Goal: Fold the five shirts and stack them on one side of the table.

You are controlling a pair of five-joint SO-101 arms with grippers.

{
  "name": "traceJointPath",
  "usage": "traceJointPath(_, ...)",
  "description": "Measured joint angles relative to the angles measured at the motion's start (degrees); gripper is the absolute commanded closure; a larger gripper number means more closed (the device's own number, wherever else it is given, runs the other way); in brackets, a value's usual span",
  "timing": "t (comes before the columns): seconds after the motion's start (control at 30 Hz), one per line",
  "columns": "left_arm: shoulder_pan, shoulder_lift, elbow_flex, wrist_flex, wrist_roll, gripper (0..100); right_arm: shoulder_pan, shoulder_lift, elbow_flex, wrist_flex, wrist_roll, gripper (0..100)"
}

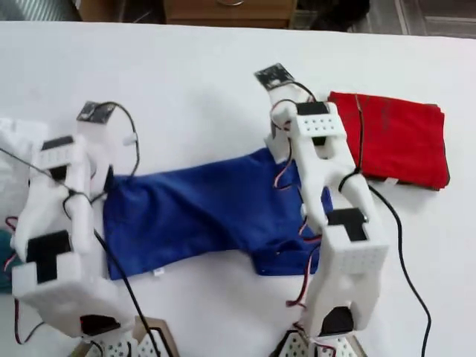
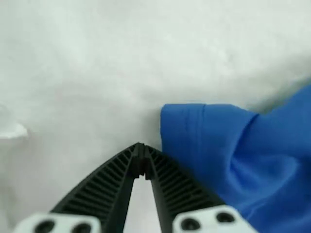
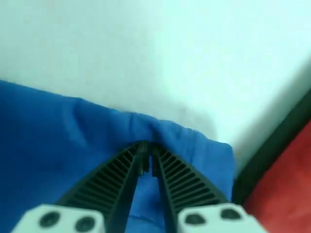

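A blue shirt (image 1: 201, 212) lies spread across the white table (image 1: 186, 74) between my two arms. A folded red shirt (image 1: 398, 137) sits at the back right. In the right wrist view my right gripper (image 3: 146, 148) is shut on a bunched fold at the far edge of the blue shirt (image 3: 48, 145); from above that gripper (image 1: 279, 152) is at the shirt's back right corner. My left gripper (image 2: 140, 151) is shut with nothing between its fingers, resting on the bare table just beside a corner of the blue shirt (image 2: 233, 150). The left arm (image 1: 63, 201) is just left of the shirt's left edge.
White cloth (image 1: 15, 134) and a bit of teal cloth (image 1: 4, 249) show at the table's left edge. Black cables (image 1: 405, 260) trail along the right arm. A dark strip (image 3: 272, 155) separates the blue cloth from the red shirt (image 3: 286, 194).
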Motion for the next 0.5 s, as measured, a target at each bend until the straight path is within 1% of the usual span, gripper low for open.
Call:
traceJointPath(0.23,0.3,8.4,-11.5,5.8,0.4,97,5.8,4.7,-3.4,0.0,0.0,97.8)
traceJointPath(0.37,0.3,12.8,-18.7,10.5,0.5,97,6.4,4.7,-3.8,0.6,0.0,97.8)
traceJointPath(0.5,0.0,14.1,-25.2,14.9,0.5,97,6.2,4.6,-3.8,2.6,0.0,97.8)
